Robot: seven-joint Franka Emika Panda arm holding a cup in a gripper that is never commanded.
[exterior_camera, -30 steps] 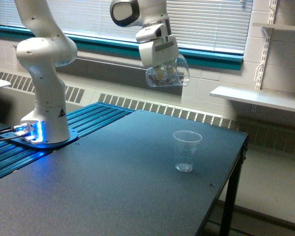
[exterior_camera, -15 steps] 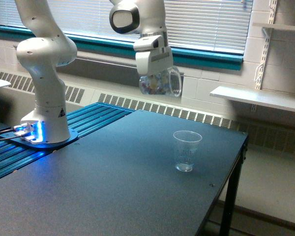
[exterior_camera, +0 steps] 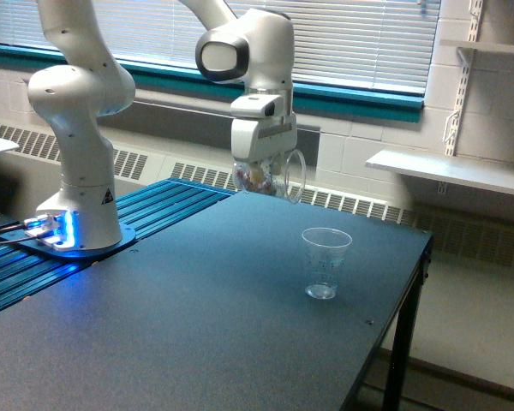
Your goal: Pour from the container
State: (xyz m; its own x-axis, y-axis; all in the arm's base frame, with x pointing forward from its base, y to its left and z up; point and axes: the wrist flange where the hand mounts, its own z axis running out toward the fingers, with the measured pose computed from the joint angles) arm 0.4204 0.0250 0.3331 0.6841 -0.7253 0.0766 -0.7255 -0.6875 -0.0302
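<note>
Since the earlier frames your arm has been carrying the container (exterior_camera: 265,177) down and toward the left of the frame: a second ago it was hanging high near the window sill, and now it is sitting lower, in the upper middle of the picture, in the air above the far edge of the table (exterior_camera: 197,325). Its open round rim is now showing on the right side of the cup. You are looking at a clear container with small pale and coloured bits inside it, held tipped over on its side, its mouth toward the right; the exact tilt is hard to tell. The gripper (exterior_camera: 261,163) is clamping the container from the side, its jaws closed on the cup's upper part.

Below and to the right of it, near the middle right of the frame, the plastic cup (exterior_camera: 325,262) is standing upright on the dark table top, well apart from the container and unmoved since the earlier frames. At the left of the frame the arm's white base (exterior_camera: 81,201) is standing on its mount, with a blue light glowing at its foot. Behind, window blinds (exterior_camera: 368,38) are filling the top of the frame.
</note>
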